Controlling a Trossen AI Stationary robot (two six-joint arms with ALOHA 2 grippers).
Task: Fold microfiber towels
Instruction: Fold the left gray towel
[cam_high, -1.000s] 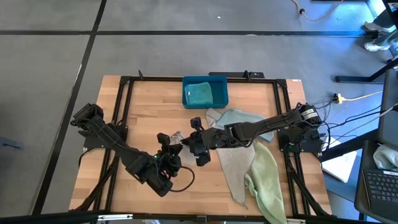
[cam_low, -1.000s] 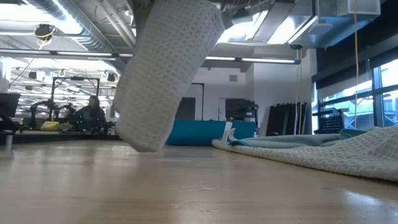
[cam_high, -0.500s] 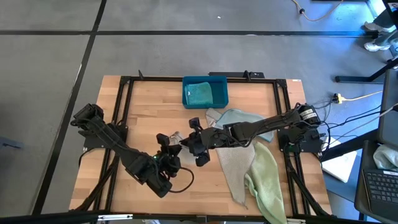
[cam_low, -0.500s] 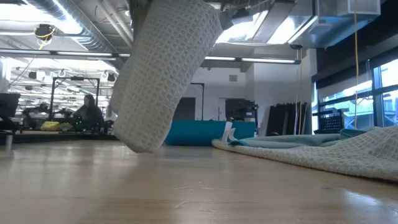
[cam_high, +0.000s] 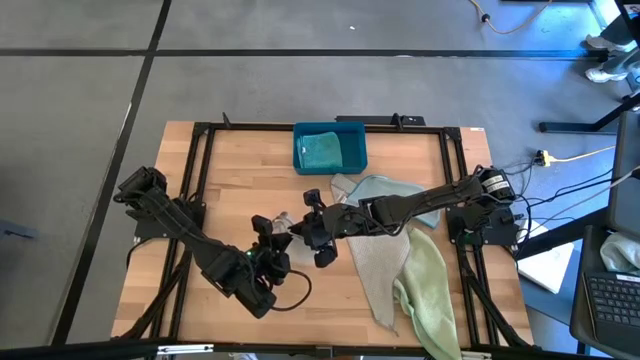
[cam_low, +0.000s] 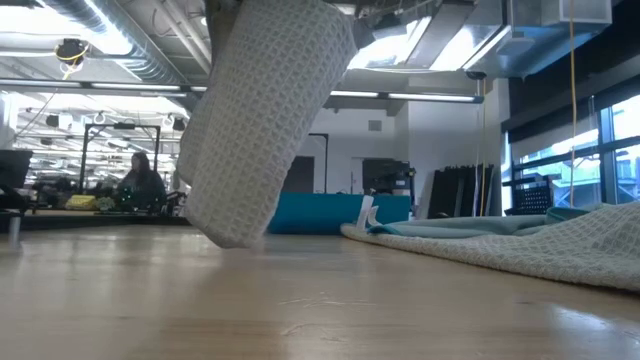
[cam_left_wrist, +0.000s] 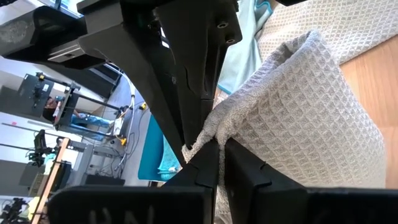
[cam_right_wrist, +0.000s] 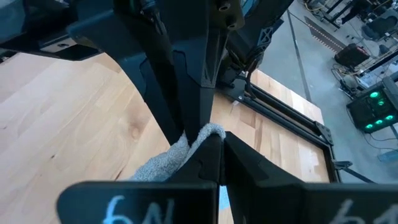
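A pale grey-beige microfiber towel (cam_low: 265, 120) hangs over the middle of the table, bunched into a narrow folded strip. Its lower end (cam_low: 225, 235) reaches down to the tabletop; whether it touches I cannot tell. My left gripper (cam_high: 280, 232) and my right gripper (cam_high: 298, 228) meet tip to tip above it, both shut on its top. In the high view only a small grey bit (cam_high: 284, 218) shows between them. A teal towel (cam_high: 322, 150) lies in the blue bin (cam_high: 352, 140). My left gripper pinches the bunched top of the grey-beige towel (cam_left_wrist: 214, 132) between its two fingers, right beside the right gripper's fingertips. The fingers slant down from the table's near left. The towel hangs below them in several layers, slack. My right gripper pinches the same top tuft of the towel (cam_right_wrist: 198, 134) between its two fingers, facing the left gripper's fingers. It comes from the table's right, slanting down. The cloth hangs below the hold.
A heap of towels lies at the right: pale blue (cam_high: 385, 190), grey-beige (cam_high: 372, 270) and pale green (cam_high: 425, 290), the green one over the near edge. The bin stands at the far middle. Bare wood (cam_high: 240, 170) lies at the left.
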